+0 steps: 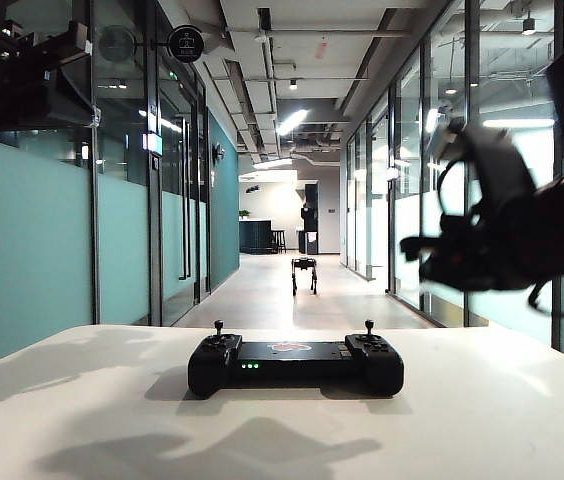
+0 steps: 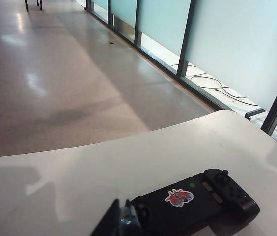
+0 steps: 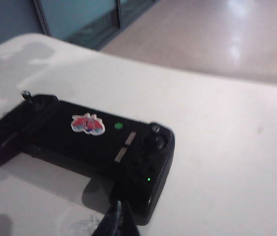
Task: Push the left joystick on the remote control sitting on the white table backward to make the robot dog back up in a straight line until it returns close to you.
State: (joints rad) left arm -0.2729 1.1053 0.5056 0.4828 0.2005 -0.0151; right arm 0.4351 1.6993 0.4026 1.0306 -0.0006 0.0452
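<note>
The black remote control [image 1: 295,363] lies in the middle of the white table [image 1: 72,400], with its green lights facing me. Its left joystick [image 1: 218,327] and right stick [image 1: 369,326] both stand upright and untouched. Far down the corridor stands the robot dog [image 1: 304,272]. My right gripper [image 1: 412,245] hangs blurred in the air, up and right of the handset. In the right wrist view this gripper [image 3: 119,210] is shut, over the near edge of the right lobe. My left gripper [image 2: 121,206] is shut, empty, its tips high above the table.
The dark bulk of the left arm [image 1: 22,75] fills the upper left corner. Glass partition walls [image 1: 42,250] line both sides of the corridor floor [image 1: 262,295]. Cables [image 2: 212,86] lie on the floor by the glass. Arm shadows fall on the tabletop.
</note>
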